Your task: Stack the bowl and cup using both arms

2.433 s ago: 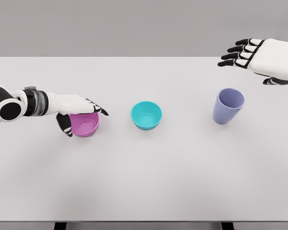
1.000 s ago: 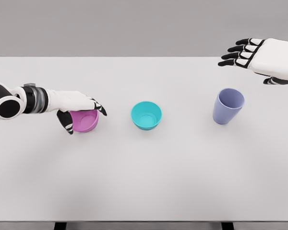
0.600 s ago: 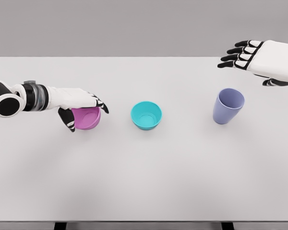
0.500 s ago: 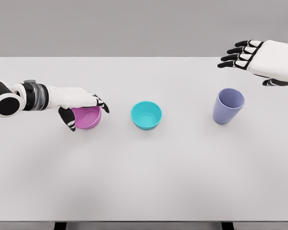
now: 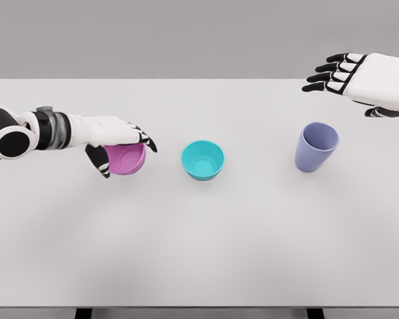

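Observation:
My left hand [image 5: 123, 149] is shut on a pink bowl [image 5: 128, 160], fingers over its far rim and thumb on its near side; the bowl is tilted and held just off the table, left of a teal bowl [image 5: 203, 159] that stands upright at the table's middle. A lavender cup [image 5: 315, 147] stands upright to the right. My right hand [image 5: 346, 75] hovers open above the table's far right, behind and above the cup, touching nothing.
The white table [image 5: 199, 252] spans the whole view, its far edge running under the right hand and its near edge at the bottom. Only the two bowls and the cup are on or over it.
My left hand has closed on the pink bowl, lifted and tilted it, and carried it to the right toward the teal bowl. The right hand has barely moved.

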`<state>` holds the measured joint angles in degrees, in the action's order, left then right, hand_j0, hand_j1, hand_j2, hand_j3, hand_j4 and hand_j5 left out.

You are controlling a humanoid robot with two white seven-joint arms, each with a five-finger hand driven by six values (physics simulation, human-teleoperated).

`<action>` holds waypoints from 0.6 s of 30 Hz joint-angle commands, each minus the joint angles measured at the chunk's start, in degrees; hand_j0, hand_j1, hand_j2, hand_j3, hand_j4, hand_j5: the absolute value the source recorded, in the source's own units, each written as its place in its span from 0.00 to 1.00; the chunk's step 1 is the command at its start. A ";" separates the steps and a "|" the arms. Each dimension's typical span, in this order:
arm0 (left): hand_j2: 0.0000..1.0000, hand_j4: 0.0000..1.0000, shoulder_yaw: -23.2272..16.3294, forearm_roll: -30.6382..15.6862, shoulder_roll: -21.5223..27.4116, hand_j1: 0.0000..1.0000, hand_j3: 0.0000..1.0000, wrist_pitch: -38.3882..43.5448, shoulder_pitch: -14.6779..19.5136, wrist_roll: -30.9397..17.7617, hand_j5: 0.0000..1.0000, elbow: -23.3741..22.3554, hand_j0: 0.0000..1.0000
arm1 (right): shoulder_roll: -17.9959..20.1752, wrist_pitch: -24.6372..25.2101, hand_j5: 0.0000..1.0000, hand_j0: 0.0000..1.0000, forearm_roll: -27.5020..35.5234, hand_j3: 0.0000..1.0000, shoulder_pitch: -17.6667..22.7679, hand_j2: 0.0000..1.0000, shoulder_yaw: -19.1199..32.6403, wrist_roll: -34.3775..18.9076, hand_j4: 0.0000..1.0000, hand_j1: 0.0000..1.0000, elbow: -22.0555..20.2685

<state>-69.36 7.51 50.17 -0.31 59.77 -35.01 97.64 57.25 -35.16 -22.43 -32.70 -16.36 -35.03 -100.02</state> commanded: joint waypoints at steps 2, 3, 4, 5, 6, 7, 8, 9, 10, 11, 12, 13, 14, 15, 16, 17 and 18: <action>0.86 0.86 0.54 0.05 -0.78 0.86 0.86 -0.04 0.00 0.01 0.86 0.01 0.86 | 0.05 0.16 1.00 1.00 0.19 1.00 0.00 1.00 0.02 0.03 1.00 1.00 0.00; 0.86 0.86 0.54 -0.04 -0.86 0.86 0.86 -0.04 0.00 0.01 0.86 0.01 0.86 | 0.14 0.16 1.00 1.00 0.19 1.00 0.09 1.00 0.02 0.03 1.00 1.00 0.00; 0.86 0.86 0.54 -0.04 -0.86 0.86 0.86 0.04 0.00 0.01 0.86 0.01 0.86 | 0.14 0.16 1.00 1.00 0.19 1.00 0.09 1.00 0.02 0.03 1.00 1.00 0.00; 0.86 0.86 0.62 -0.04 -0.95 0.86 0.86 -0.04 0.00 0.01 0.86 0.01 0.86 | 0.14 0.16 1.00 1.00 0.19 1.00 0.09 1.00 0.02 0.03 1.00 1.00 0.00; 0.86 0.86 0.63 -0.04 -1.30 0.86 0.86 -0.04 0.09 0.01 0.86 0.01 0.86 | 0.14 0.16 1.00 1.00 0.19 1.00 0.09 1.00 0.02 0.03 1.00 1.00 0.00; 0.86 0.86 0.63 -0.04 -1.48 0.86 0.86 -0.04 0.44 0.01 0.86 0.01 0.86 | 0.14 0.16 1.00 1.00 0.19 1.00 0.00 1.00 0.02 0.03 1.00 1.00 0.00; 0.86 0.86 0.63 -0.04 -1.65 0.86 0.86 -0.04 0.53 0.01 0.86 0.01 0.86 | 0.05 0.16 1.00 1.00 0.19 1.00 0.00 1.00 0.02 0.03 1.00 1.00 0.00; 0.86 0.86 0.63 -0.04 -1.74 0.86 0.86 -0.04 0.53 0.01 0.86 0.01 0.86 | 0.05 0.16 1.00 1.00 0.19 1.00 0.00 1.00 0.02 0.03 1.00 1.00 0.00; 0.86 0.86 0.63 -0.13 -2.09 0.86 0.86 -0.04 0.70 0.01 0.86 0.01 0.86 | 0.05 0.16 1.00 1.00 0.19 1.00 0.00 1.00 0.02 0.03 1.00 1.00 0.00; 0.86 0.86 0.63 -0.13 -2.53 0.86 0.86 -0.04 0.79 0.01 0.86 0.01 0.86 | 0.14 0.16 1.00 1.00 0.19 1.00 0.00 1.00 0.02 0.03 1.00 1.00 0.00; 0.86 0.86 0.63 -0.13 -2.53 0.86 0.86 -0.04 1.05 0.01 0.86 0.10 0.86 | 0.14 0.16 1.00 1.00 0.28 1.00 0.00 1.00 0.02 0.03 1.00 1.00 0.00; 0.86 0.86 0.63 -0.13 -2.62 0.86 0.86 -0.04 1.23 0.01 0.86 0.10 0.86 | 0.14 0.16 1.00 1.00 0.19 1.00 0.09 1.00 0.02 0.03 1.00 1.00 0.00; 0.86 0.86 0.63 -0.13 -3.23 0.86 0.86 0.04 1.23 0.01 0.86 0.10 0.86 | 0.14 0.16 1.00 1.00 0.19 1.00 0.09 1.00 0.02 0.03 1.00 1.00 0.00; 0.86 0.86 0.63 -0.04 -3.41 0.86 0.86 0.04 1.32 0.01 0.86 0.10 0.86 | 0.14 0.16 1.00 1.00 0.19 1.00 0.09 1.00 0.02 0.03 1.00 1.00 0.00; 0.86 0.86 0.63 -0.04 -3.50 0.86 0.86 -0.04 1.32 0.01 0.86 0.10 0.86 | 0.14 0.16 1.00 1.00 0.19 1.00 0.09 1.00 0.02 0.03 1.00 1.00 0.00; 0.86 0.86 0.63 -0.04 -4.11 0.86 0.86 0.04 1.32 0.01 0.86 0.10 0.86 | 0.14 0.16 1.00 1.00 0.19 1.00 0.09 1.00 0.02 0.03 1.00 1.00 0.00; 0.86 0.86 0.63 -0.04 -4.12 0.86 0.86 -0.04 1.41 0.01 0.86 0.10 0.86 | 0.14 0.16 1.00 1.00 0.19 1.00 0.09 1.00 0.02 0.03 1.00 1.00 0.00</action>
<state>-68.77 7.49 46.53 -0.31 61.26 -35.01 97.73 57.33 -35.16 -22.44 -32.61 -16.36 -35.03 -100.02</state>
